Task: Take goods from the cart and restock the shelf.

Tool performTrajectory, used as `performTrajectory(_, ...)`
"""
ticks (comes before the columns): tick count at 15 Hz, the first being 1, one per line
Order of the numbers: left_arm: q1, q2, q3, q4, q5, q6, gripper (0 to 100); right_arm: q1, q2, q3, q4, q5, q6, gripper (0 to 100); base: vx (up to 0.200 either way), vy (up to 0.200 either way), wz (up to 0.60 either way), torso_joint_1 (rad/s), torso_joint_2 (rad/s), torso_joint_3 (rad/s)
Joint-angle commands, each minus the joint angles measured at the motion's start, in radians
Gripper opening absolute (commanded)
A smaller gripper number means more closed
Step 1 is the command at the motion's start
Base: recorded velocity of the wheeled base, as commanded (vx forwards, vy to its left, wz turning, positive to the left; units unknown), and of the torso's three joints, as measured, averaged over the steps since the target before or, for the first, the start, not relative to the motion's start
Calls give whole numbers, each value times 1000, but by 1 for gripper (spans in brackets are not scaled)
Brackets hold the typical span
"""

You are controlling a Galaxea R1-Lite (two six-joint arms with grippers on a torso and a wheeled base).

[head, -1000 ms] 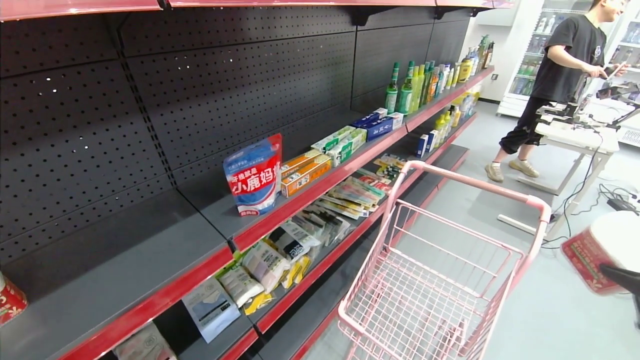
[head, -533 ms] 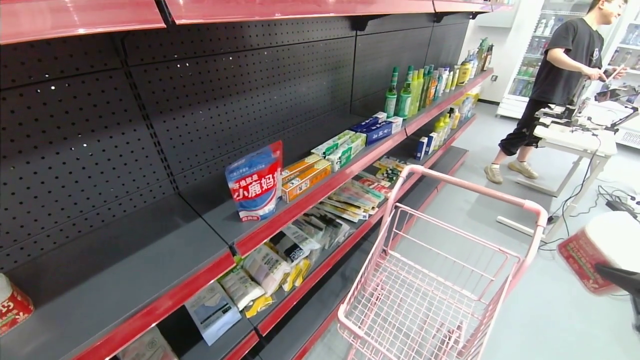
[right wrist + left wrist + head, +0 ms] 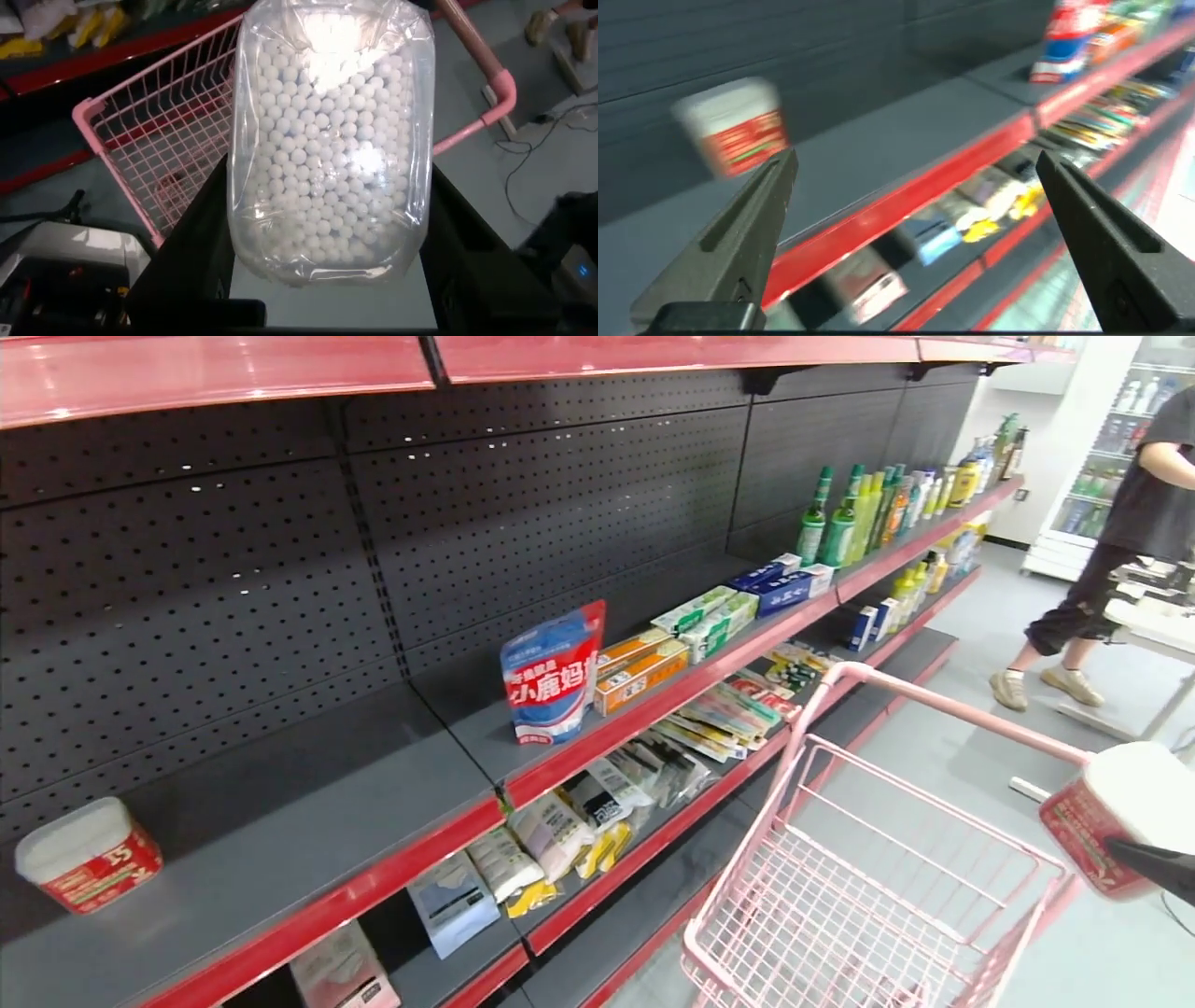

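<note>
Camera swung since earlier frame: shelf [image 3: 308, 803] sits further right. Tub [image 3: 1116, 817], white, red label: lower right of frame, beside cart [image 3: 943, 707] rim, clamped in right gripper [image 3: 327, 271]. Second tub [image 3: 89, 854]: shelf, lower left. Left gripper [image 3: 915, 161]: spread wide, empty.

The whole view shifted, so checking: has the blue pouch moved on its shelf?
No. The blue pouch still stands beside the orange boxes; the camera turned.
</note>
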Motion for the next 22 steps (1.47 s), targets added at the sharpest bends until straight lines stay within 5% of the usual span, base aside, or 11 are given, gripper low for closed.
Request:
performTrajectory(1,1,0,0,-1,0,0,100,0,5,7,1,1,-1,0,0,0,600,7,-2,-7)
performTrajectory(15,1,0,0,-1,0,0,100,77,-21,66,3,7,-22,0,0,0,600,2,2,1)
performTrajectory(22,1,0,0,-1,0,-2,100,76,-210,212,-5,61,26,0,0,0,0,0,0,0)
